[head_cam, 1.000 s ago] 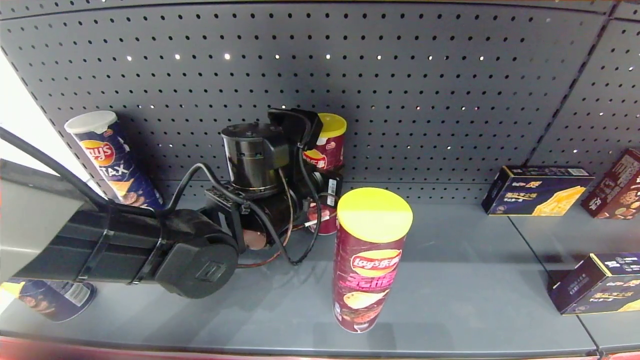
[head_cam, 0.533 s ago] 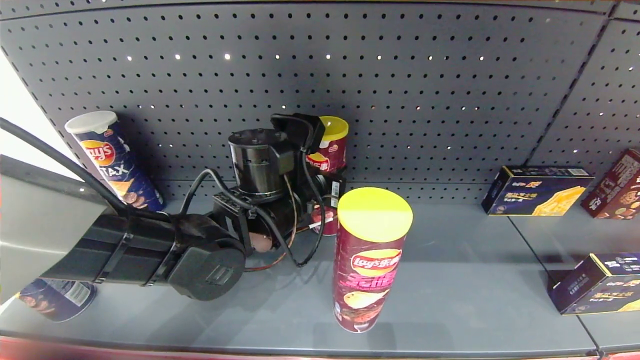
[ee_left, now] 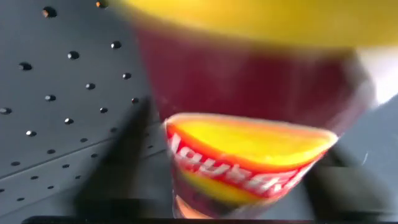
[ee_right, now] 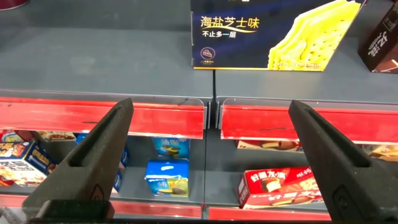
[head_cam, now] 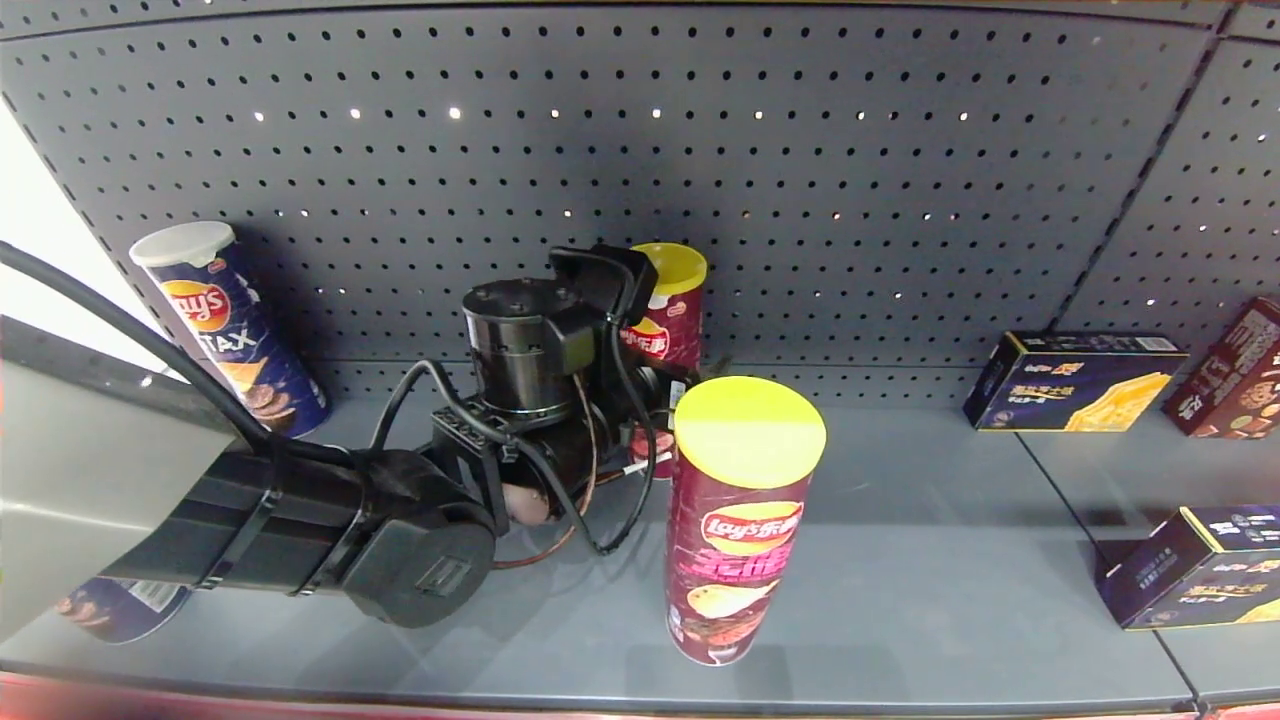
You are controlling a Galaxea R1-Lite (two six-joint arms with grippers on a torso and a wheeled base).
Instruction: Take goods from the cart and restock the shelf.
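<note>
Grey shelf (head_cam: 900, 560), pegboard (head_cam: 800, 150) behind. Left tool (head_cam: 650, 395) opening around yellow-lidded chip can (head_cam: 668, 300), standing at shelf back against pegboard, behind front can (head_cam: 740, 520), likely filling row from the rear. Right tool (ee_right: 211, 109) fingers apart, empty, facing lower shelves.

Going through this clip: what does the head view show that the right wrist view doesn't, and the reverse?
Head view, not right wrist: the left end effector opening around the rear maroon can by the pegboard, the front maroon can standing upright, and a blue can at the far left. Right wrist, not head: the right end effector, open, and lower shelves with red edges holding boxed goods. Both: the grey shelf and a dark blue biscuit box; whether it is the same box I cannot tell.
</note>
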